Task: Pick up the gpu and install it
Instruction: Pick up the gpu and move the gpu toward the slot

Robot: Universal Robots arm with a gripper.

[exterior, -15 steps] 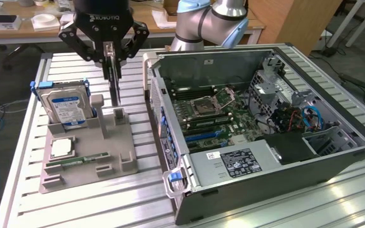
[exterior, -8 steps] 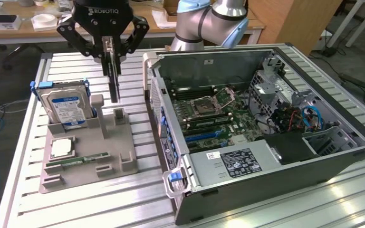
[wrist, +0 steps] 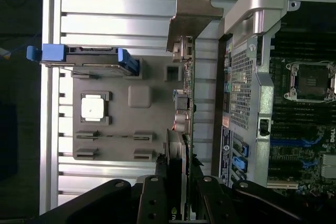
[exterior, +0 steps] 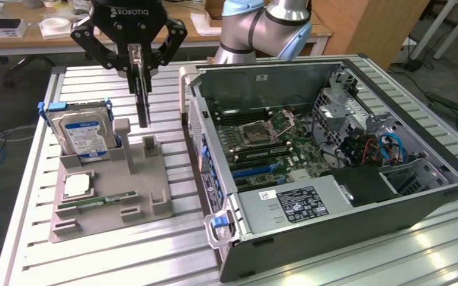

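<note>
Under gripper [exterior: 140,70] — gpu [exterior: 143,107] edge-on, face hidden

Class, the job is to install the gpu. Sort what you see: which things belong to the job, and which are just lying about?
Belong to the job:
- gpu, held edge-on in the gripper
- open case

Just lying about:
- hard drive
- processor chip
- memory stick
- grey holder they sit in
</note>
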